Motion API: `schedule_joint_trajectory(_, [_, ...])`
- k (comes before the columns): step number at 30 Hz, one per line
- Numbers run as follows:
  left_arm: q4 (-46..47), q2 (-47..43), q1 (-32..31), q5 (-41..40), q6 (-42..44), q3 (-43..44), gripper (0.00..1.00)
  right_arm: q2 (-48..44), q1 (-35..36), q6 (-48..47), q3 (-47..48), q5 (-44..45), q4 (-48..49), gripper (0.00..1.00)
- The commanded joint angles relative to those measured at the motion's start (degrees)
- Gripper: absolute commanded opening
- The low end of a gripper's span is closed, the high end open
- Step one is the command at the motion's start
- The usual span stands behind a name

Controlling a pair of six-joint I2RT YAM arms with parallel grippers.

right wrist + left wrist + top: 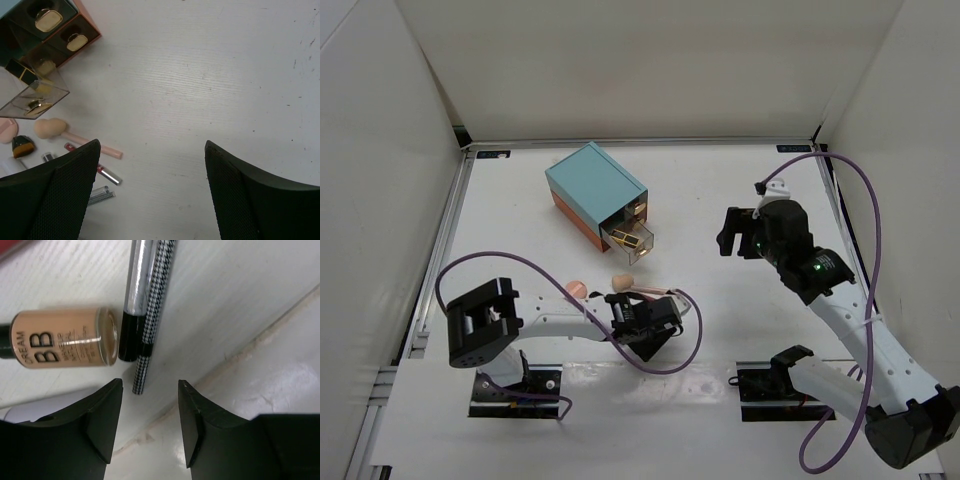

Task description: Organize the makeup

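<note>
the left gripper point(150, 384) has its jaws apart with nothing clamped; bare table point(240, 300) shows between its two black fingers point(102, 427). the near end of a houndstooth-patterned pencil point(152, 315) lies just ahead of the gap, nearer the finger at the left of the wrist view and touching neither. pressed along that pencil's outer side is a silver pencil point(136, 290) with a black cap, both running away from the fingertips. next over, a bb cream foundation bottle point(65, 337) lies on its side, crosswise to the pencils, its flat base right against the black cap.

from above, this gripper is low over the table. the beige sponge point(622, 283) is just beyond it and the peach puff point(576, 289) is beside the sponge, further to the gripper's left. well beyond both stands the teal box point(595, 192), with a clear drawer point(630, 240) pulled out towards the gripper.

the right gripper point(152, 145) is spread wide over bare table, holding nothing. the makeup lies off past its finger at the left of the wrist view. a pale pink pencil point(95, 146) and a silver lipstick tube point(109, 176) are closest to that finger. further out, a small dark item point(22, 145) with a brownish top may be a stubby brush, though it is too small to be sure.
</note>
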Motion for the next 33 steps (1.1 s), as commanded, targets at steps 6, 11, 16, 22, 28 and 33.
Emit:
schedule_joint_trajectory(6, [3.52,3.41,0.1,-4.87,-0.44,0.92,0.57,-0.5,-0.29,-0.42,0.69,-1.91,-0.79,0.87])
schedule_joint_trajectory(11, [0.0,3.59,0.01,-4.26,-2.37,0.66,0.48,-0.68,-0.28,-2.18,1.57,-1.65,-1.84,0.87])
schedule_joint_trajectory(16, [-1.76,2.36,-2.36,-1.1,-4.92,-0.74,0.35,-1.55,-0.28,-2.88,2.01,0.9,-3.07,0.87])
schedule_joint_trajectory(22, [-2.38,3.24,-3.85,-0.91,-3.7,0.22,0.14,-1.91,-0.29,-3.94,1.83,2.31,-3.6,0.88])
schedule_joint_trajectory(28, [-3.52,2.19,-4.82,-2.06,-0.8,5.48,0.1,-2.96,-0.29,-3.94,0.87,2.31,-2.55,0.88])
schedule_joint_trajectory(33, [-5.98,0.08,-4.82,-2.94,2.01,9.27,0.1,-3.31,-0.29,-3.93,0.43,1.96,-2.37,0.88])
